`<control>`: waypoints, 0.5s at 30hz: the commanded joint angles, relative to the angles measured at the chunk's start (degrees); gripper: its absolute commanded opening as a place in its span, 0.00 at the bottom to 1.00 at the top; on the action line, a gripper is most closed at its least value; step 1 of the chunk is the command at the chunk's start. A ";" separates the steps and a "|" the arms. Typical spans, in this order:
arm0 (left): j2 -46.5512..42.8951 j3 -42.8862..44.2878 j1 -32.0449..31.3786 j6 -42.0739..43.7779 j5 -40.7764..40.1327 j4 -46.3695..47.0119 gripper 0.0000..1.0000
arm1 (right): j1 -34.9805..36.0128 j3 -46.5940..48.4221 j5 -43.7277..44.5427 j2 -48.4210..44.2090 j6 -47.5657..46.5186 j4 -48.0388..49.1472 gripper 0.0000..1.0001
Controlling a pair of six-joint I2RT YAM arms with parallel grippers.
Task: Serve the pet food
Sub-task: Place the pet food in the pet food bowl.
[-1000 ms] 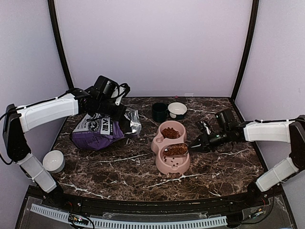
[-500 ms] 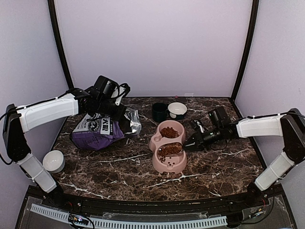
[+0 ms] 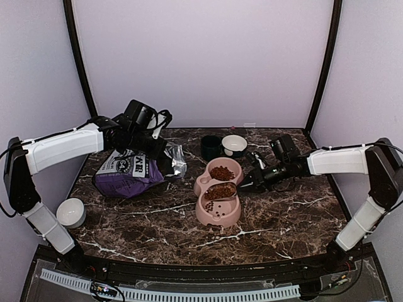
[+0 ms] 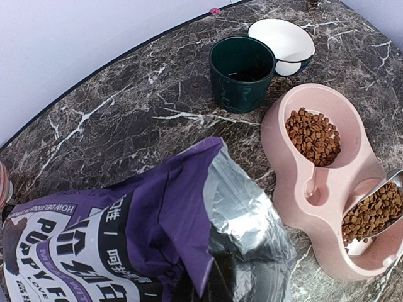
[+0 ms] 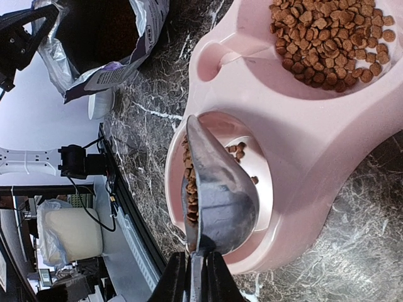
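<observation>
A scoop [image 5: 221, 189] of pet food [image 5: 191, 192] is pinched in the right claw [image 5: 196, 267] over the pink double bowl [image 5: 315, 145]. The left claw [image 3: 151, 143] is shut.

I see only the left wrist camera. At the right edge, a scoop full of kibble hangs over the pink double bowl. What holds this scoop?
Observer: The right gripper holds it, shut on the handle of the silver scoop.
Operator: Is there already food in the compartment under the scoop?
Observer: Only a few kibble pellets lie in that compartment of the pink double bowl, as the right wrist view shows.
Operator: And the left gripper?
Observer: In the top view, the left gripper is shut on the open edge of the purple bag.
</observation>
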 commanded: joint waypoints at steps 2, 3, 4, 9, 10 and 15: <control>-3.19 -0.24 0.26 0.96 -2.75 1.47 0.00 | 0.44 3.56 0.70 -0.36 -5.32 -5.50 0.00; -3.18 -0.21 0.26 0.95 -2.81 1.56 0.00 | 0.45 3.79 0.95 -0.53 -5.95 -6.41 0.00; -3.20 -0.24 0.26 0.96 -2.75 1.58 0.00 | 0.45 3.95 1.09 -0.87 -6.49 -7.21 0.00; -3.09 -0.26 0.26 0.93 -2.82 1.58 0.00 | 0.38 3.69 1.79 -2.36 -8.12 -9.59 0.00; -3.09 -0.25 0.26 0.95 -2.88 1.58 0.00 | 0.40 3.54 1.88 -2.58 -8.22 -9.74 0.00; -2.96 -0.26 0.26 0.95 -2.78 1.57 0.00 | 0.39 2.81 2.26 -3.69 -8.17 -9.69 0.00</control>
